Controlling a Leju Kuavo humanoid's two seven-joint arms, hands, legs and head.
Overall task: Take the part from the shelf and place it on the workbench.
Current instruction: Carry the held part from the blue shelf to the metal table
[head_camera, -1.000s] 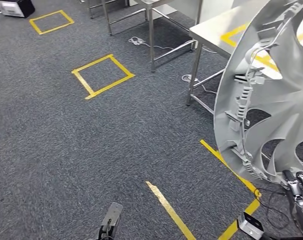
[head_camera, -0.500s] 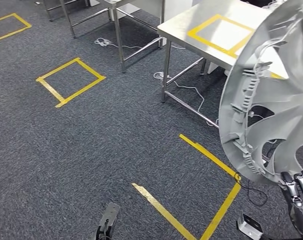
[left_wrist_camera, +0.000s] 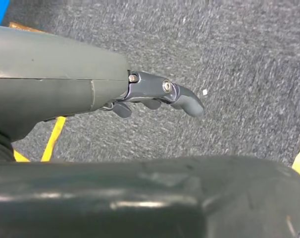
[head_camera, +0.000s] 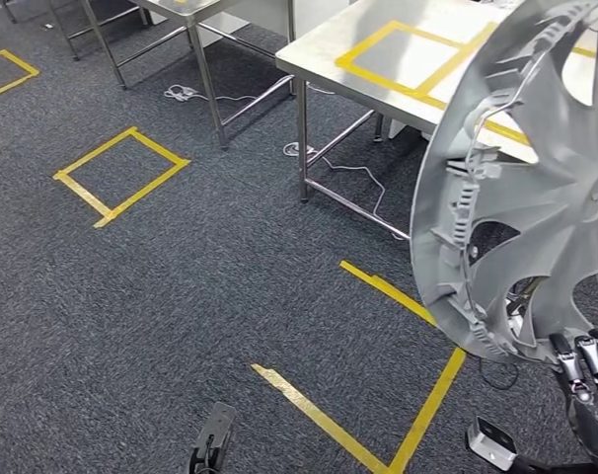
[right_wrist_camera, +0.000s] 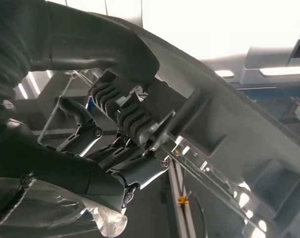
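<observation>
The part is a large grey wheel cover (head_camera: pixel 527 188), held upright at the right of the head view with its ribbed inner side toward me. My right hand (head_camera: pixel 590 385) grips its lower rim; the right wrist view shows dark fingers (right_wrist_camera: pixel 103 148) curled around the rim (right_wrist_camera: pixel 201 119). Behind the cover stands the steel workbench (head_camera: pixel 334 49), marked with a yellow tape rectangle (head_camera: pixel 401 54). My left hand (head_camera: pixel 212 446) hangs low over the carpet; in the left wrist view my left hand (left_wrist_camera: pixel 160 94) holds nothing, its fingers stretched out.
Grey carpet carries yellow tape squares (head_camera: pixel 121 173) and tape lines (head_camera: pixel 422 415) by my feet. A second steel table (head_camera: pixel 185 15) stands further back. Cables (head_camera: pixel 348 168) lie under the workbench, and a small grey box (head_camera: pixel 493 442) sits on my own arm.
The whole view has shifted: the workbench and floor markings have slid left and closer as I turn and walk. The wheel cover stays in my right hand.
</observation>
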